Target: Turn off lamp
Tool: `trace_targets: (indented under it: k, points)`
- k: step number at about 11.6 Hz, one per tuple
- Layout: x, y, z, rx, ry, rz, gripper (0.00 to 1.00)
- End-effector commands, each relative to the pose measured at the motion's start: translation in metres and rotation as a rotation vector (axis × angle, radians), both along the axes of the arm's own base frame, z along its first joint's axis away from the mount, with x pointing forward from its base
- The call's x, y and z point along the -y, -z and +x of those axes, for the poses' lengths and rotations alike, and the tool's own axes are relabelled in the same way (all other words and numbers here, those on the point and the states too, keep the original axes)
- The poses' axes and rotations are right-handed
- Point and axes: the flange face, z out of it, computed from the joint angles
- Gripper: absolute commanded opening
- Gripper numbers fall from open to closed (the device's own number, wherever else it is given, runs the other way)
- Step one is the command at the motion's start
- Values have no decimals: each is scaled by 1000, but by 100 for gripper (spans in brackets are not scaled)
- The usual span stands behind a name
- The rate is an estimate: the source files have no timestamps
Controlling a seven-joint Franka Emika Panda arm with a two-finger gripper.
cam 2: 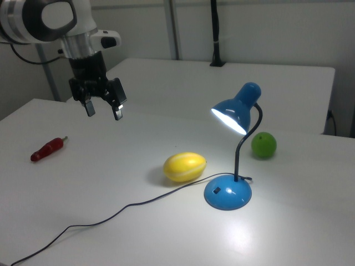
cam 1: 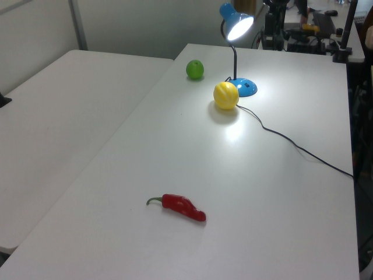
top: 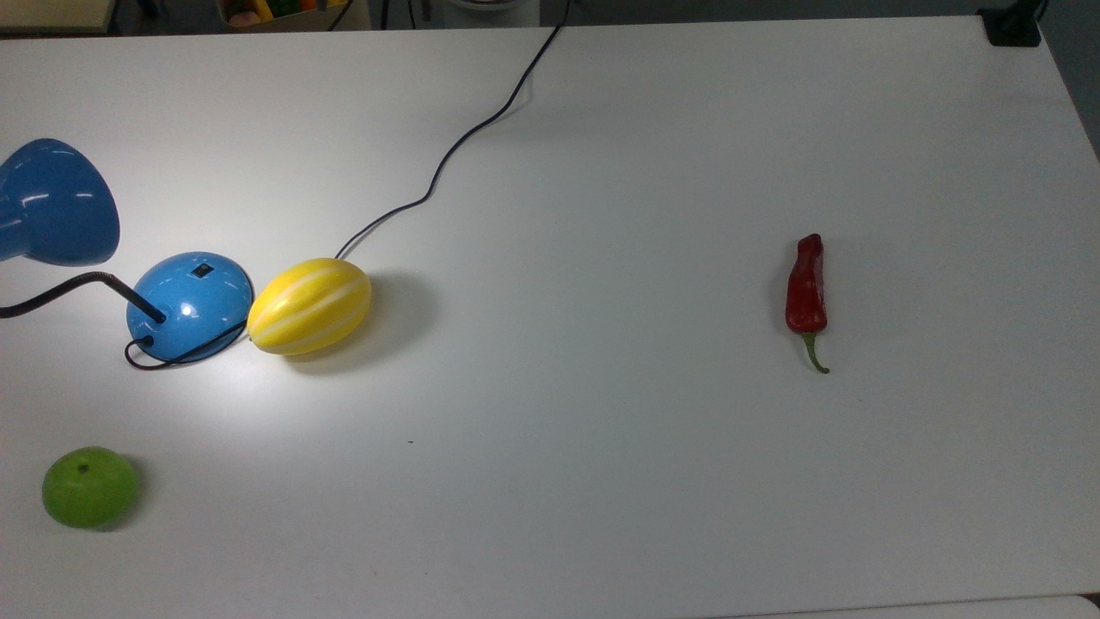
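Hand (cam 2: 103, 108), at the end of the white arm, hangs above the counter (top: 601, 481) with its two fingers spread apart and nothing between them; seen in the right view, it sits high on the right view's left, well apart from the lamp (cam 2: 228, 191). Nearest below it, toward the right view's left edge, lies a red chili pepper (cam 2: 47, 149). Farther out, a yellow striped melon (cam 2: 184, 167) rests just beside the lamp's blue dome base, and in the top view the two appear to touch or nearly touch. On the base sits a small black switch (top: 202, 270), on the side turned away from the gooseneck; the shade (cam 2: 232, 114) glows and throws a bright patch on the counter, so the lamp is judged to be on and the task not yet begun. Its black cord (top: 447, 155) loops round the base, passes by the melon and runs off the far edge of the counter. A green apple (cam 2: 264, 144) stands beyond the lamp, clear of any likely path. Risks, as judged: the hand coming down off-centre could slide on the glossy dome and miss the switch; an approach from the melon's side could knock the melon rolling; a finger could snag the cord and drag the light base; the gooseneck and shade overhang the base and could be struck. No containers stand on the counter.
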Motion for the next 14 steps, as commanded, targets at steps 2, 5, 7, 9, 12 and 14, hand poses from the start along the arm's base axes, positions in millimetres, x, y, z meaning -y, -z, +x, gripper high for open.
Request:
trace_targets:
  k: [2, 5, 7, 9, 12, 14]
  points:
    - [-2, 0, -5, -19, -20, 5, 100]
    - [0, 0, -5, -26, -67, 6, 53]
    - [-1, 0, -6, -28, -72, 8, 0]
    - [-1, 0, -6, -30, -73, 8, 0]
    - [2, 0, -6, -28, -69, 8, 0]
    - [3, 2, -4, -22, -45, 9, 0]
